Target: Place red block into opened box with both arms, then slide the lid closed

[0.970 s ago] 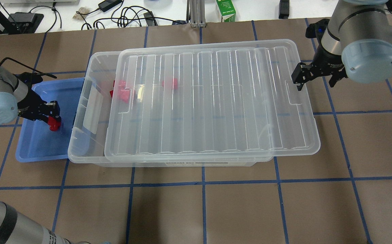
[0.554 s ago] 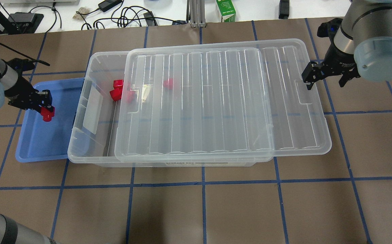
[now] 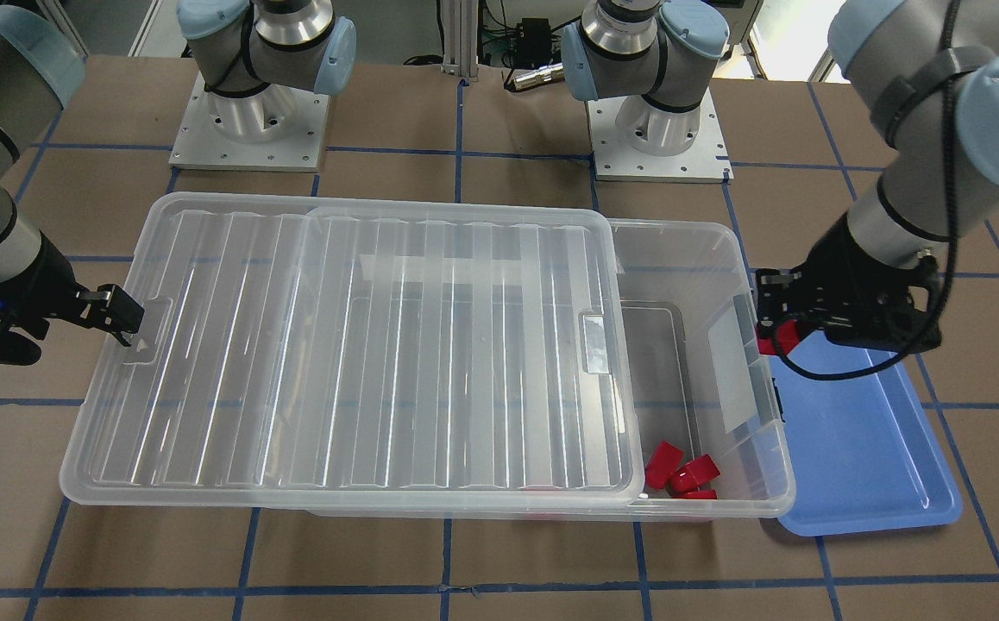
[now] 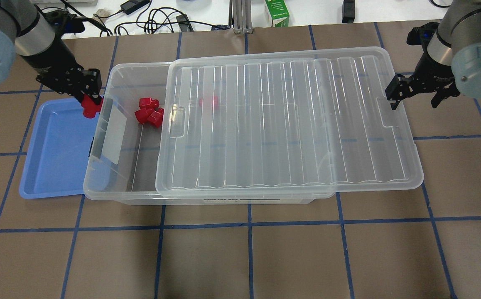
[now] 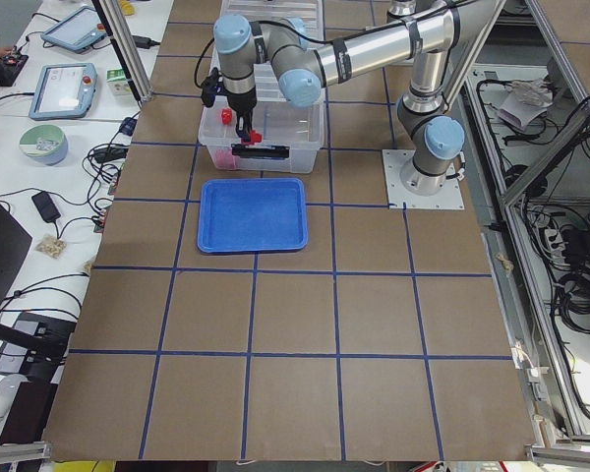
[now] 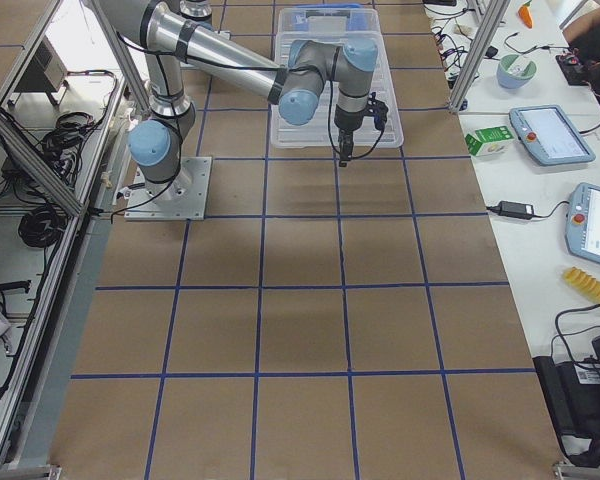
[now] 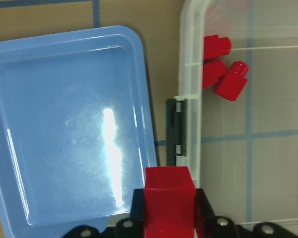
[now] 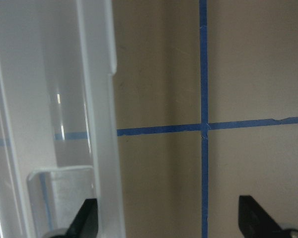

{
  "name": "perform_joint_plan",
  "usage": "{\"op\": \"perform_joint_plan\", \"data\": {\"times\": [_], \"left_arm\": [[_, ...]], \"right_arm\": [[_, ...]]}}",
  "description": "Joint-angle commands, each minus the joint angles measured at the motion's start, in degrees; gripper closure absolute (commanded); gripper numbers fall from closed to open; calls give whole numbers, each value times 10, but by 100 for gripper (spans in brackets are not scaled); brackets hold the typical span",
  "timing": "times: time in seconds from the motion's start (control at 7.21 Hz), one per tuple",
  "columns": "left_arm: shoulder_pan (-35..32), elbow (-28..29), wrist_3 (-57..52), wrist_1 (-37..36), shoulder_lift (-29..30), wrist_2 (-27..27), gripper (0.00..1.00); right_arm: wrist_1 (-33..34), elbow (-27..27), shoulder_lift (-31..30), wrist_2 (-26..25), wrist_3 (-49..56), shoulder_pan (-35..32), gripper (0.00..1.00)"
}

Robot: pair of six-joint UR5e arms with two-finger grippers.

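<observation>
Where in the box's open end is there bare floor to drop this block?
The uncovered strip of floor in the box, between its latch-end wall and the lid edge, is bare on the robot's side. Crowded at the far corner: loose red blocks cluster there. The blue tray is bare too.

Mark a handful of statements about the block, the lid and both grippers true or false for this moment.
1. The left gripper is shut on the red block. True.
2. The red block lies inside the box. False: it is held just outside the box's latch end, above the blue tray.
3. The lid covers the whole box. False: it sits shifted toward the right arm, leaving the latch end uncovered.
4. In the box's uncovered end lie three red blocks in a cluster. True.
5. The right gripper is clamped shut. False: its jaws stand wide apart at the lid's notched short end.
</observation>
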State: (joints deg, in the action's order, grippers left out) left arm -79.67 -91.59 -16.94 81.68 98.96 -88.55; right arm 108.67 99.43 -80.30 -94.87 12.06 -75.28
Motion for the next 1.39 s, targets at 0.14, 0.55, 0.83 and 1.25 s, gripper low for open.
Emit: {"op": "perform_joint_plan", "data": {"times": [0.14, 0.55, 0.83, 1.25], "left_arm": [[-42, -60, 37, -26, 5, 7, 100], [-66, -152, 53, -163, 15, 5, 100], [-63, -179, 59, -188, 24, 5, 100], [-65, -199, 123, -188, 47, 5, 100]], "right_arm": [[0, -6, -2, -6, 1, 4, 0], [-3, -7, -5, -4, 1, 31, 0], [-5, -5, -5, -3, 1, 48, 0], [-4, -10, -10, 4, -3, 40, 0]]}}
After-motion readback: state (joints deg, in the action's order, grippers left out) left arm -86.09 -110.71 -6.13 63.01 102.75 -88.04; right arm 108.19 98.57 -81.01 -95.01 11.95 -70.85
